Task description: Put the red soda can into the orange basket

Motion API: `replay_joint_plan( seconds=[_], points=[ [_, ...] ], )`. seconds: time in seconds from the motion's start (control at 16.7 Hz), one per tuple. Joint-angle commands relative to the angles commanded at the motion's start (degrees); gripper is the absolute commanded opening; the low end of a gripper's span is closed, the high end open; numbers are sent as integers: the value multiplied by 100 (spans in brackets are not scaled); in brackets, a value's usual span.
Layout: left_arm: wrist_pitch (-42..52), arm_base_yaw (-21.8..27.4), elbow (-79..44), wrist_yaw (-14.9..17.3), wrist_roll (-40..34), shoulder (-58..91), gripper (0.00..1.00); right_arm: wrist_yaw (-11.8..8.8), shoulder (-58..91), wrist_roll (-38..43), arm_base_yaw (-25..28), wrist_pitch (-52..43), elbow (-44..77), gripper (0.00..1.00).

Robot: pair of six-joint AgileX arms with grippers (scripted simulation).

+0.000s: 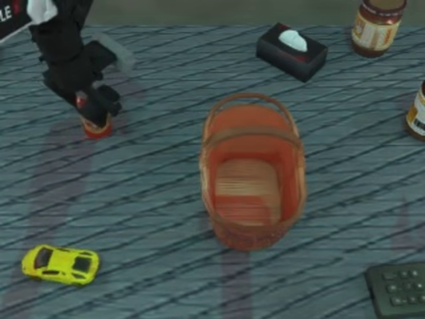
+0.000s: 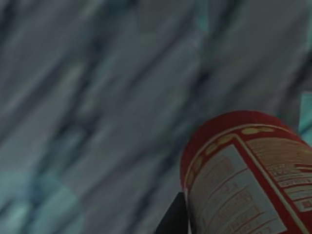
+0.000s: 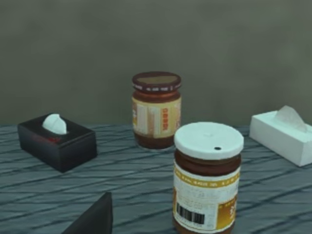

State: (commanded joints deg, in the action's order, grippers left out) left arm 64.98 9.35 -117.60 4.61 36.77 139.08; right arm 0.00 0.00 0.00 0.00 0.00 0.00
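Gripping red soda can [image 1: 97, 126] at surface [image 1: 146, 193] far left: left gripper [image 1: 95, 106], fingers closed on it. Orange basket [image 1: 252, 171] well apart, centre. Risk: can slipping mid-carry, or clipping basket handle.

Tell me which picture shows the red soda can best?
The left wrist view: the red soda can is at its lower right, label visible but blurry. The top view shows only its base under the left gripper. The right wrist view misses it.
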Motion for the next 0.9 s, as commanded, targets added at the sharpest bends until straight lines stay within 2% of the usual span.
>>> replay_joint_plan(
  seconds=[0.12,0.3,0.9],
  points=[
    [-652,76,315,443,-220,-91,0,0,0,0,0,0,0,100],
    [-2036,222,929,1326,-670,-314,0,0,0,0,0,0,0,100],
    [-7804,763,3376,4936,-2557,-1625,0,0,0,0,0,0,0,100]
  ],
)
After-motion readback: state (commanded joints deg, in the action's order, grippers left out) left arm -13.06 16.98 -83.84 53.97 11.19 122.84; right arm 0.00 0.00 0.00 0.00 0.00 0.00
